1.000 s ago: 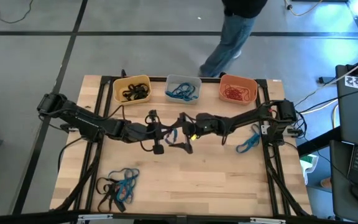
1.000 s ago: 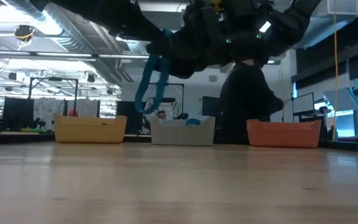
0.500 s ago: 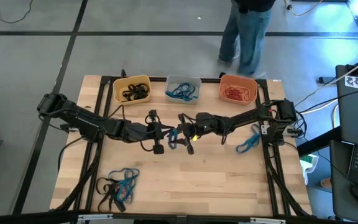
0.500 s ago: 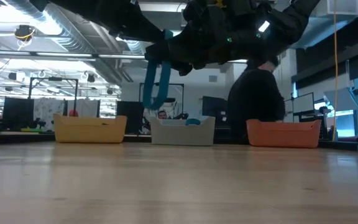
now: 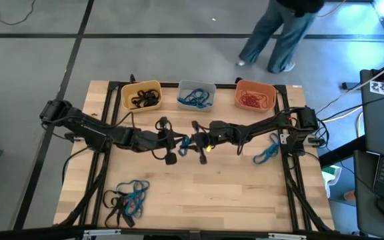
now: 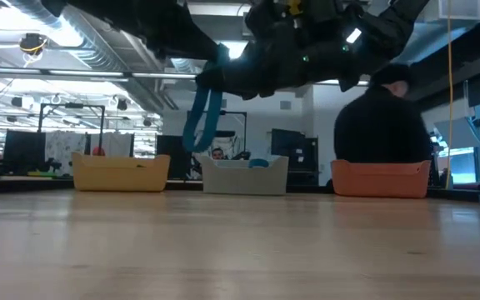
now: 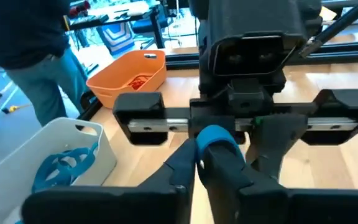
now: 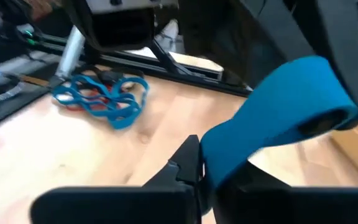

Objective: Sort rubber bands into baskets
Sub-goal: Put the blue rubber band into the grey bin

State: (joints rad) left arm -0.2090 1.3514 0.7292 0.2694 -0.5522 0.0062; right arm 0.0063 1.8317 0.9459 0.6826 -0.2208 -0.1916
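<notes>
- Blue rubber band [image 6: 200, 117] hangs above the middle of the tabletop [image 5: 199, 193], pinched at once by the left pincer [image 5: 181, 142] and the right pincer [image 5: 193, 143], both closed narrowly on it.
- Risk, as I judge it: two grips on one loop could stretch it, and a slipping end might snap back and fall short of the pale grey basket [image 5: 196, 95], where other blue bands lie.
- The low view shows the band dangling clear of the wood; the high view barely shows it between the pincers.
- The high view shows the leftover heaps: a mixed pile [image 5: 127, 198] near the left front corner and a blue bunch [image 5: 267, 153] by the right edge.
- The yellow basket [image 5: 142, 96] holds black bands, the orange basket [image 5: 255, 96] red ones.
</notes>
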